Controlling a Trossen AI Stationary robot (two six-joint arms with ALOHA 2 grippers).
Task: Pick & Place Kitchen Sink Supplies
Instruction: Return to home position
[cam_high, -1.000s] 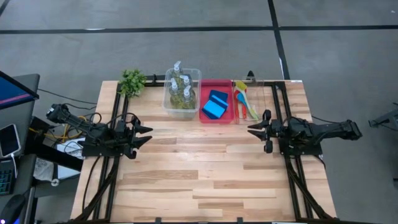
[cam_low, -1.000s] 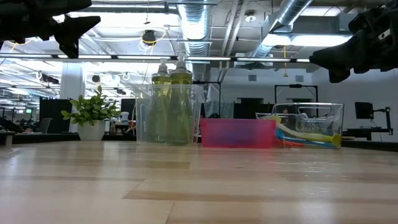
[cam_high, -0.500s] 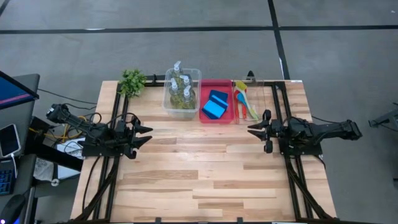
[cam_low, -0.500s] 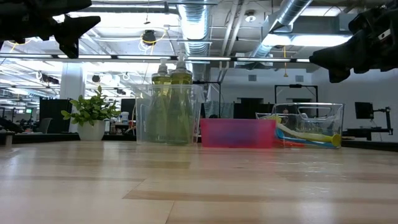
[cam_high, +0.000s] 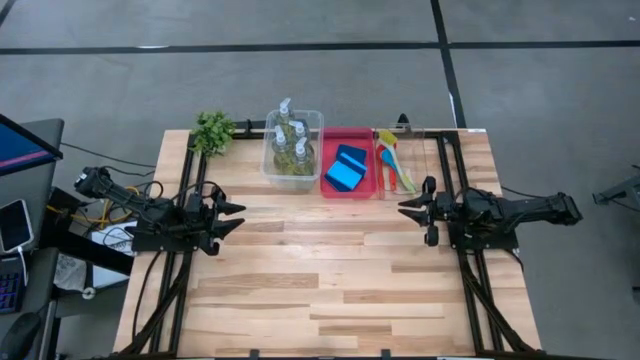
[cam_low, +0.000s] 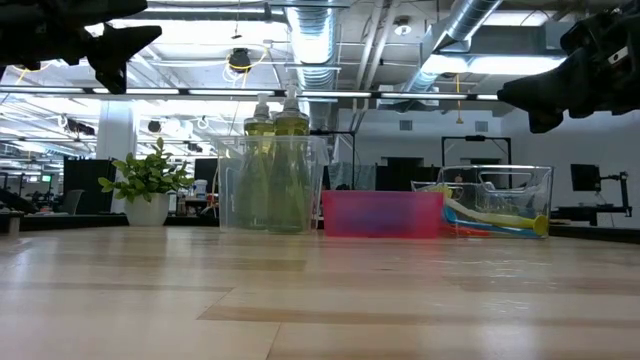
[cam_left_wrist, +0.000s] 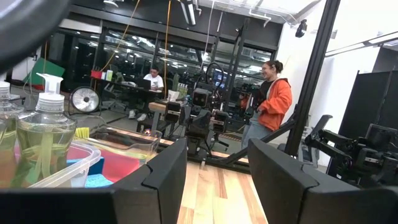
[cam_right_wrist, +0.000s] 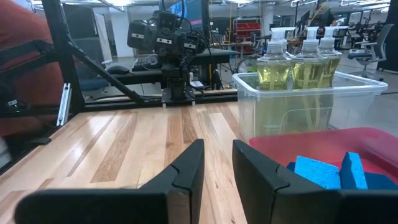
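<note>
pale wooden bench (cam_high: 300, 290) carries everything along its far edge. small clear pump bottles of yellow-green soap (cam_high: 288, 140) stand in a clear plastic tub (cam_high: 270, 168). flat blue rectangular sponges (cam_high: 346, 168) lie in a red plastic tray (cam_high: 368, 186). slim long-handled brushes (cam_high: 394, 160) lie in a clear bin (cam_high: 423, 162) near the far right corner. in the low view the tray wall hides the sponges. the brush handles overlap, so their number is unclear. left gripper (cam_high: 236, 216) near the left edge and right gripper (cam_high: 404, 210) near the right edge hang with fingers apart, holding nothing. since half a second ago nothing has moved.
</note>
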